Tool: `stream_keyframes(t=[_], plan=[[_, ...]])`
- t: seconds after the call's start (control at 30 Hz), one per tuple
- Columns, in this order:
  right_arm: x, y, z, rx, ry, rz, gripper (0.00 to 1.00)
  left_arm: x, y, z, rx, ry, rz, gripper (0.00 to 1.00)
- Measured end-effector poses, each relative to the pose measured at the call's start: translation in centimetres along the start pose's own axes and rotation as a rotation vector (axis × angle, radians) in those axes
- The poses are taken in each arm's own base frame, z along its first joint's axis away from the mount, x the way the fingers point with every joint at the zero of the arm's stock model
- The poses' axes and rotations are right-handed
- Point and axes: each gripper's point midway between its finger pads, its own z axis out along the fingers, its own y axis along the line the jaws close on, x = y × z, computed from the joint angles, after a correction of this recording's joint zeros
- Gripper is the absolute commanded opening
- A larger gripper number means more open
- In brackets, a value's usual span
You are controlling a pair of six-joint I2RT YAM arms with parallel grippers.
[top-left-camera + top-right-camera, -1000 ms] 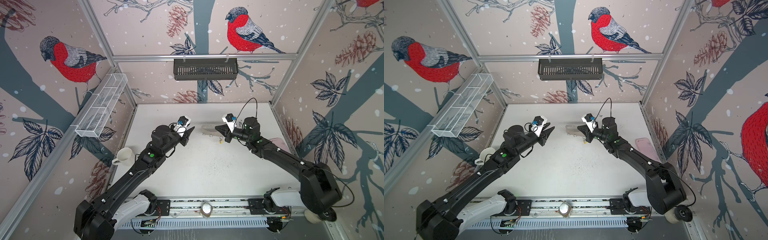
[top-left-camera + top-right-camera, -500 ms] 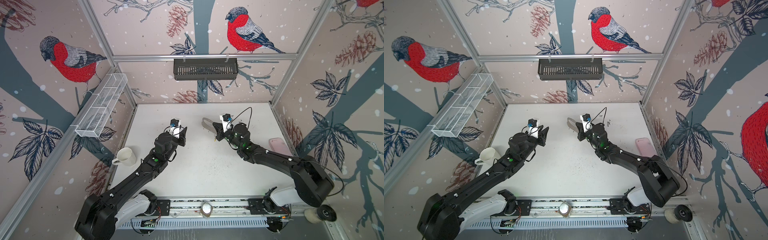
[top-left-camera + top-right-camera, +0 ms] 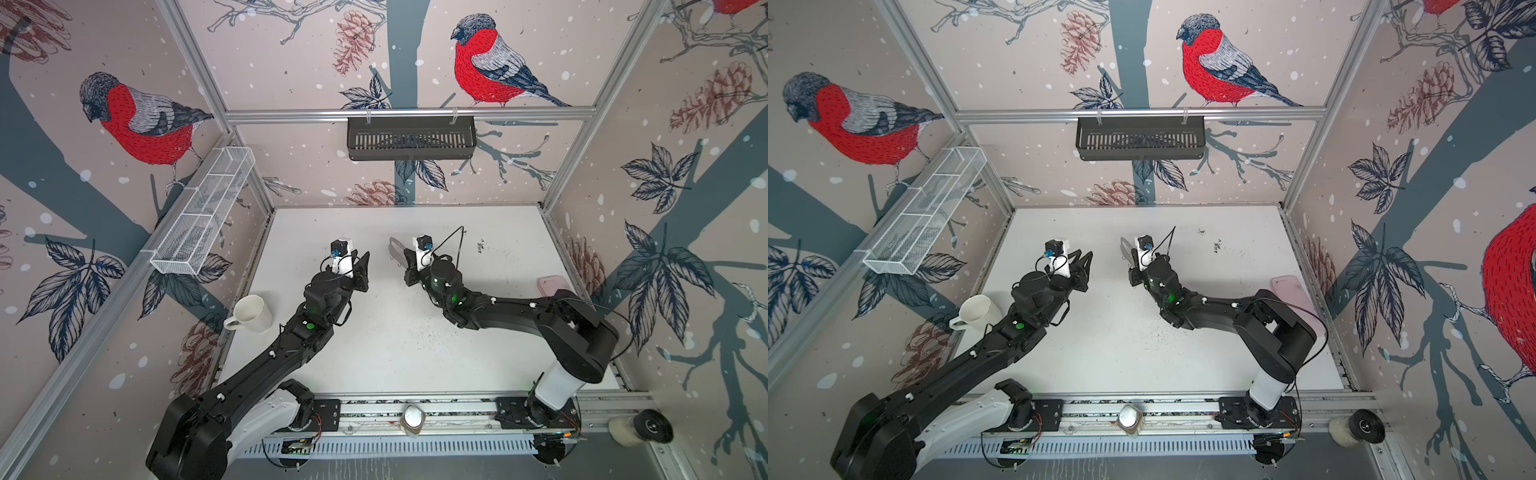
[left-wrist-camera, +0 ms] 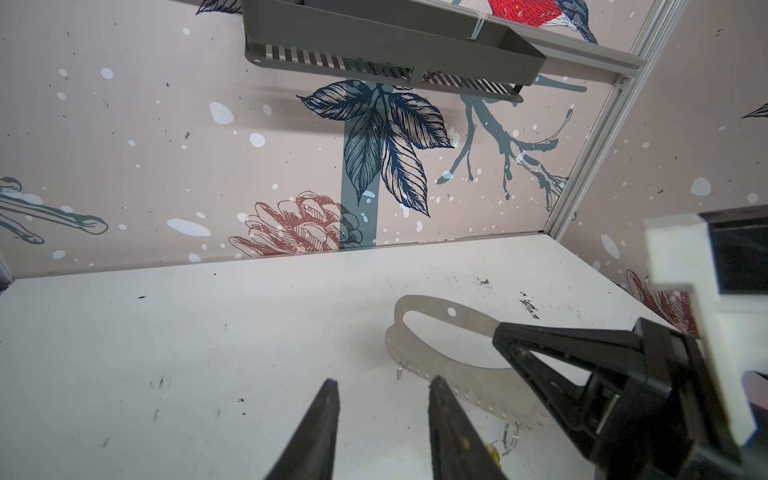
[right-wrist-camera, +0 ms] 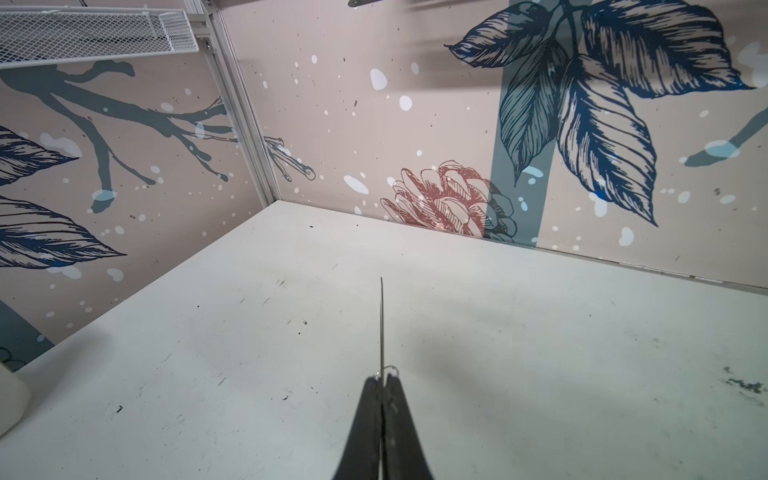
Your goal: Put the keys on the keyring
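Both arms now sit closer to 9 o'clock on the worktop (image 3: 415, 353) than earlier | right hand (image 4: 505, 338) clenched on keyring (image 4: 449, 365), plate edge-up so its holes face the partner | left hand (image 4: 380, 392) released, empty, at its 9 o'clock | keys: yellow glimpse (image 4: 492, 451) under the plate.

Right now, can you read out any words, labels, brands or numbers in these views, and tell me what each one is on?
None can be read.
Keyring: only plain holes, no lettering.
Mug: blank.
Walls: bird, leaf and pinecone drawings, no text.
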Motion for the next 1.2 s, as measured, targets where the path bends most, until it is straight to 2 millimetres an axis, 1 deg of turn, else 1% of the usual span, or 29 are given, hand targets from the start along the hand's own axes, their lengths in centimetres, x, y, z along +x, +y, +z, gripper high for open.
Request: stream_keyframes(t=[0.17,0.3,0.4,0.57,0.63,0.73,0.83,0.93,1.1,1.2], plan=[[1.1,2.3,1.3,-0.018,-0.005,0.030,0.00,-0.5,0.5,-0.7,-0.025,-0.025,-0.003,0.38],[2.6,4.0,2.1,-0.041,-0.002,0.059,0.00,-0.7,0.7,-0.9,-0.033,-0.032,-0.003,0.39],[3.9,4.5,2.5,-0.040,-0.005,0.095,0.00,-0.7,0.7,-0.9,-0.034,-0.034,-0.002,0.39],[5.9,4.6,3.4,-0.032,-0.014,0.151,0.00,-0.7,0.7,-0.9,-0.035,-0.033,-0.002,0.39],[6.4,4.4,3.6,-0.027,-0.020,0.162,0.00,-0.7,0.7,-0.9,-0.035,-0.032,-0.002,0.39],[6.5,3.6,3.7,-0.015,-0.039,0.181,0.00,-0.7,0.7,-0.9,-0.035,-0.032,-0.002,0.39],[6.5,1.9,4.0,0.012,-0.053,0.210,0.00,-0.6,0.8,-0.9,-0.036,-0.029,-0.001,0.39],[7.2,0.1,3.9,0.045,-0.048,0.226,0.00,-0.4,0.8,-0.8,-0.036,-0.024,0.000,0.39],[8.1,-1.1,3.9,0.045,-0.037,0.224,0.00,-0.1,0.8,-0.6,-0.037,-0.014,0.000,0.39],[8.4,-2.5,3.8,0.069,-0.037,0.228,0.00,0.1,0.8,-0.5,-0.038,-0.009,0.000,0.39]])
